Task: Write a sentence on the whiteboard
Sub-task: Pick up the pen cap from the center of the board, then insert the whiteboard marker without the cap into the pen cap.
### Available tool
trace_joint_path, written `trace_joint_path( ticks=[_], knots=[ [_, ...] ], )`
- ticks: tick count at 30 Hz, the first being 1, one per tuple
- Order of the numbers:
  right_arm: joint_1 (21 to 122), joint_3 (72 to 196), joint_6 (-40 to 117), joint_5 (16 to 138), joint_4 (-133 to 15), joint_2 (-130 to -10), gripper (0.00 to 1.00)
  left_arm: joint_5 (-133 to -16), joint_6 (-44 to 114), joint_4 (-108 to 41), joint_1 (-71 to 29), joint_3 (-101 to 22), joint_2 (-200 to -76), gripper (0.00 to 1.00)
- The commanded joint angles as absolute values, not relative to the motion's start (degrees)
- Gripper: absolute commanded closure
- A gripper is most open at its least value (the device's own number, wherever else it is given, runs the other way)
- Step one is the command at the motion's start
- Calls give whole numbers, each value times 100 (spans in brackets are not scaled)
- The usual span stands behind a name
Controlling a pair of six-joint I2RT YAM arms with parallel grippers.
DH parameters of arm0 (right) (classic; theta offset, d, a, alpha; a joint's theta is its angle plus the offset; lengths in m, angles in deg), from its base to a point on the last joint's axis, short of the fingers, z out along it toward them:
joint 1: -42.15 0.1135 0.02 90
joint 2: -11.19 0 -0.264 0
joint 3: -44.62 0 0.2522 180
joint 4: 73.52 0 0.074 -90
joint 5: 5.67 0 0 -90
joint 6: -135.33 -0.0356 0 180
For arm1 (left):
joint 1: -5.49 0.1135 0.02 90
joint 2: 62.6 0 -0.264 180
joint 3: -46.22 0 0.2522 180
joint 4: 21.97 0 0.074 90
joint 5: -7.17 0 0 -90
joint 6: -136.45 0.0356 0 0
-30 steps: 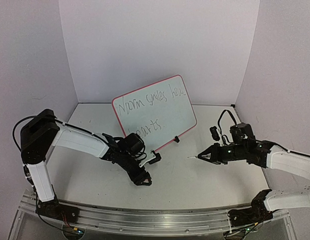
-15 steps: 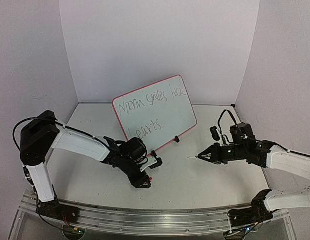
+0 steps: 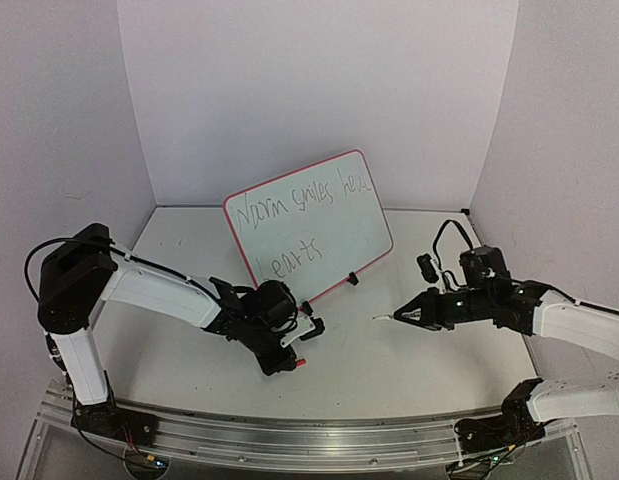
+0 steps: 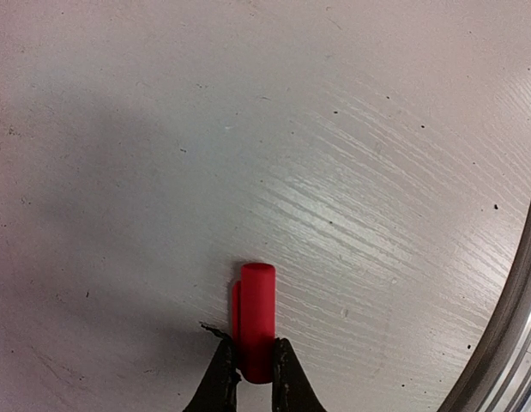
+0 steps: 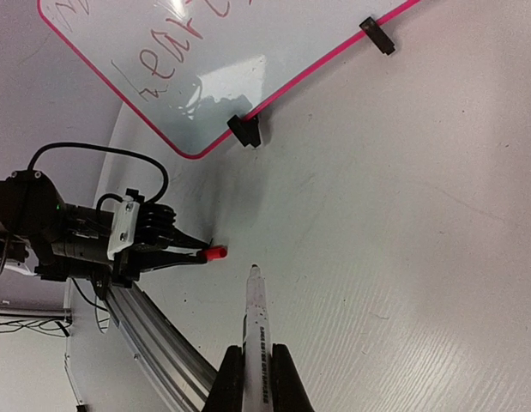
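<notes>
The whiteboard [image 3: 361,232] stands tilted at the back centre, pink-rimmed, with the sentence [image 3: 305,201] written on it in two dark lines. Part of the whiteboard [image 5: 282,39] and its lower line [image 5: 172,58] also show in the right wrist view. My left gripper [image 3: 292,361] lies low on the table in front of the board, shut on a short red marker cap [image 4: 257,318] that sticks out past the fingertips [image 4: 222,378]. At the right, my right gripper [image 5: 256,367] is shut on a white marker [image 5: 256,322] whose bare tip points toward the red cap [image 5: 215,253].
Two black clip feet [image 5: 245,130] [image 5: 377,35] hold the board up. An aluminium rail [image 3: 309,435] runs along the table's near edge, close to the left gripper [image 4: 505,326]. Lilac walls close in the back and both sides.
My left gripper's jaws have closed onto the red cap, and that wrist has shifted slightly right. The right arm and its marker have not moved.
</notes>
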State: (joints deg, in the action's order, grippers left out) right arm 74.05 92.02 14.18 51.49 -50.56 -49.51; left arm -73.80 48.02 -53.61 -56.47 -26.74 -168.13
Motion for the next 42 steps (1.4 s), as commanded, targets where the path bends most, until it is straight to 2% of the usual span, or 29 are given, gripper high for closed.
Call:
trace_joint_path(
  ticks=[1,10,18,25,42],
  knots=[
    [7399,9566,1731,4295,-4801,-5342,100,-7588,4909,-5396,-5674,-2431,-16662,100],
    [7400,9777,1903,2845,-4763,-6100,100,-7400,4501,-4295,-5887,-1997,-15681,100],
    [7399,9991,1975,1363,-4744,-6564,100,-7062,3817,-3316,-6531,-1808,-15509,100],
    [7401,9997,2377,1286,-4065,-6755,100,-7292,3688,-3061,-7014,-1842,-15634,100],
    [7536,9829,2468,1463,-3972,-6857,100,-7344,3511,-2809,-7084,-1723,-15662,100]
  ],
)
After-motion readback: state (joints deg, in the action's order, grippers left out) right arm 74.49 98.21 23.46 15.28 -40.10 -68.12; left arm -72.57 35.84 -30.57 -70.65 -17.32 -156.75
